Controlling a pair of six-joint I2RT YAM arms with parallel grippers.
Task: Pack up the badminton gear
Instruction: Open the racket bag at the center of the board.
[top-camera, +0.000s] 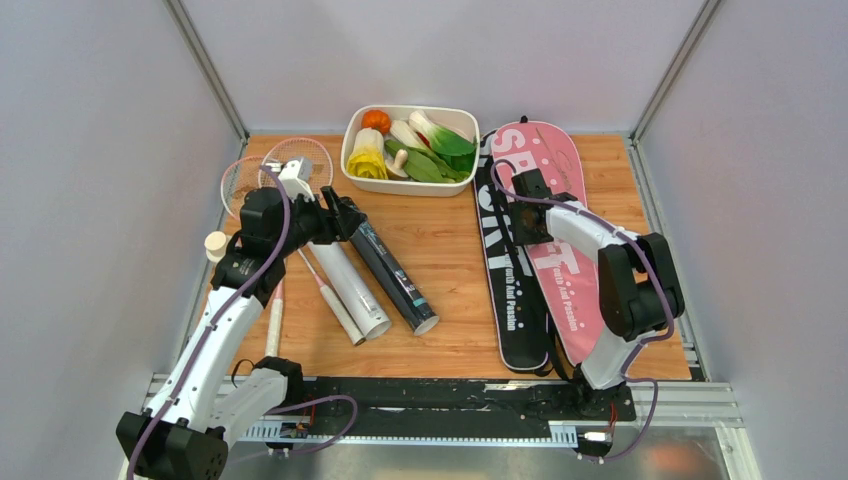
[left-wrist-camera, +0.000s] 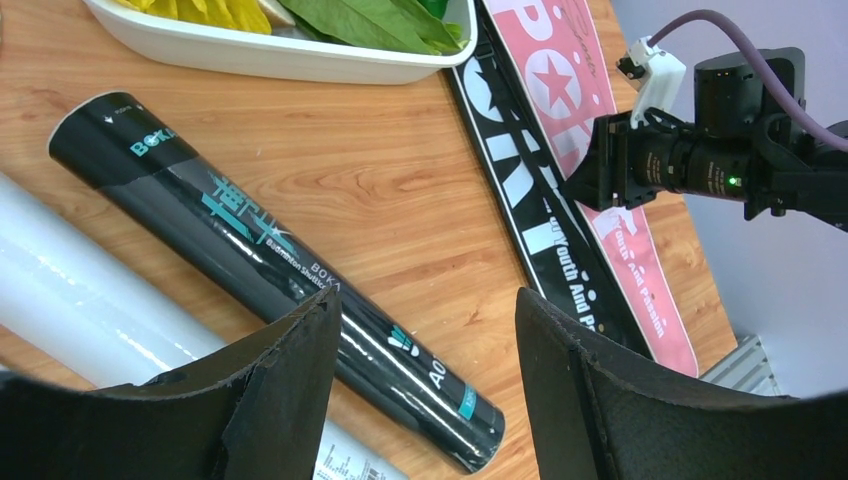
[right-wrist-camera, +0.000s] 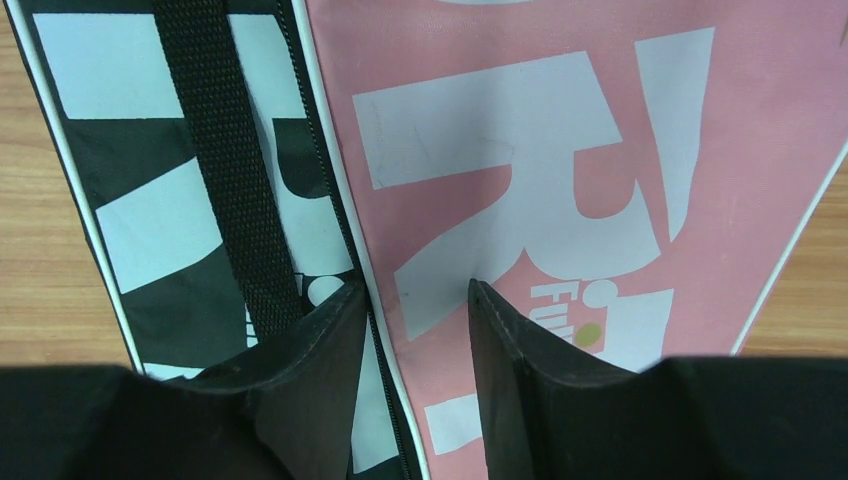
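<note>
A black tube (top-camera: 395, 277) and a white tube (top-camera: 350, 290) lie side by side on the wooden table (top-camera: 450, 260). My left gripper (top-camera: 345, 212) hovers open over the black tube's (left-wrist-camera: 260, 250) far end, with nothing between its fingers (left-wrist-camera: 300, 380). A pink-framed racquet (top-camera: 272, 165) lies under the left arm, and a second racquet's handle (top-camera: 335, 305) rests beside the white tube (left-wrist-camera: 70, 300). The black cover (top-camera: 508, 270) and pink cover (top-camera: 560, 230) lie flat at the right. My right gripper (top-camera: 524, 232) stands low over their seam, jaws apart astride the pink cover's edge (right-wrist-camera: 400, 260).
A white tray (top-camera: 348, 150) of toy vegetables stands at the back centre. A small bottle with a cream cap (top-camera: 215, 245) sits at the left table edge. In the right wrist view a black strap (right-wrist-camera: 225, 160) runs along the black cover (right-wrist-camera: 130, 220). Grey walls enclose the table.
</note>
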